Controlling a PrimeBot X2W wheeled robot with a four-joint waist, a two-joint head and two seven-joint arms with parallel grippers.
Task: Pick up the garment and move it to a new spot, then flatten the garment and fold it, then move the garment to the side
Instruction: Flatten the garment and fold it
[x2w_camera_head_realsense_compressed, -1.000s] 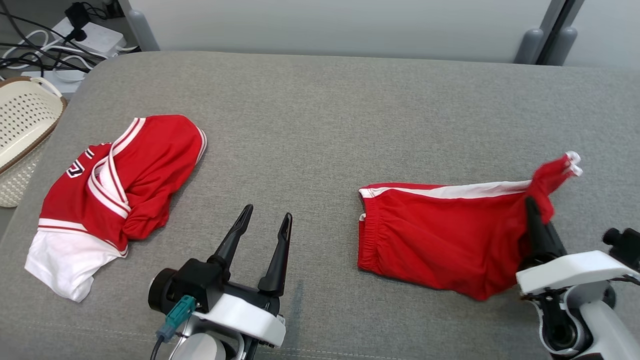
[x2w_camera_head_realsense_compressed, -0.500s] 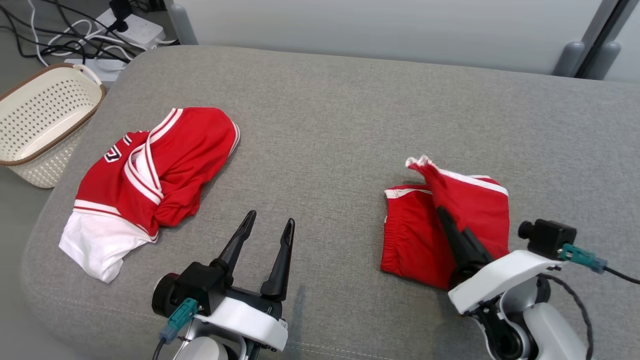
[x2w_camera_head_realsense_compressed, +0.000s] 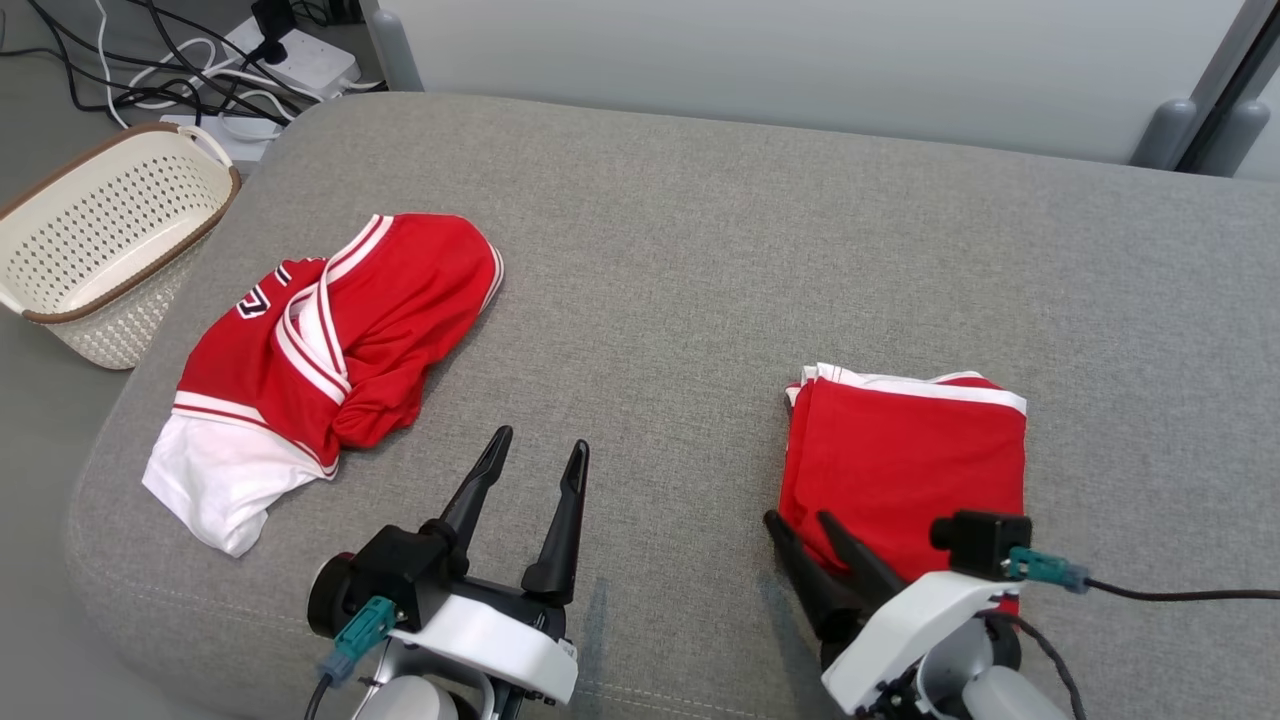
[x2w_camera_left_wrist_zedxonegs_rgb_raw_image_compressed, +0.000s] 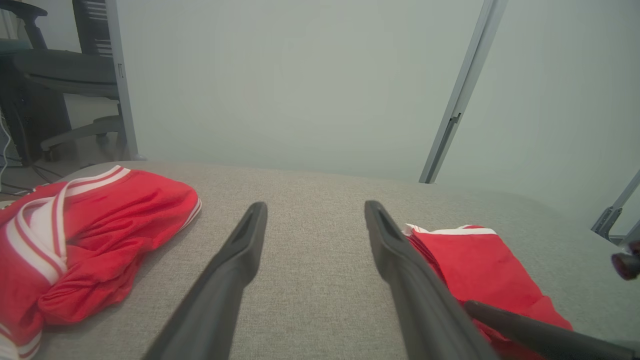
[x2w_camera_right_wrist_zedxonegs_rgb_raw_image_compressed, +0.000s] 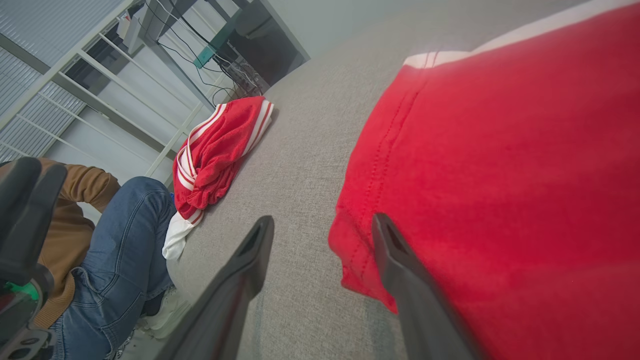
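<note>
Surface: grey couch (x2w_camera_head_realsense_compressed: 650, 250), everything below lies on it unless stated.
Shorts: red shorts (x2w_camera_head_realsense_compressed: 905, 470) lie flat on the right part of the couch as a tidy rectangle, a white band along the far edge, stacked layers showing at the left edge.
Right end effector: the right end effector (x2w_camera_head_realsense_compressed: 797, 520) sits low at the shorts' near left corner, fingers apart and nothing between them. In its wrist view one finger is over bare couch and the other over the red cloth's edge; whether that finger touches the cloth cannot be told.
Left end effector: the left end effector (x2w_camera_head_realsense_compressed: 540, 440) hangs over bare couch near the front edge, fingers spread wide and empty, between the two garments and touching neither.
Jersey: a red jersey (x2w_camera_head_realsense_compressed: 340, 320) with white stripes lies crumpled on the left part of the couch, well apart from the shorts, its white part toward the front left corner.
Basket: a cream basket (x2w_camera_head_realsense_compressed: 110, 225) with a brown rim stands on the floor just left of the couch.
Floor behind: cables (x2w_camera_head_realsense_compressed: 180, 60) and a white power strip (x2w_camera_head_realsense_compressed: 300, 50).
Person: a person (x2w_camera_right_wrist_zedxonegs_rgb_raw_image_compressed: 115, 260) in jeans and a brown sleeve is beside the couch in the right wrist view.
</note>
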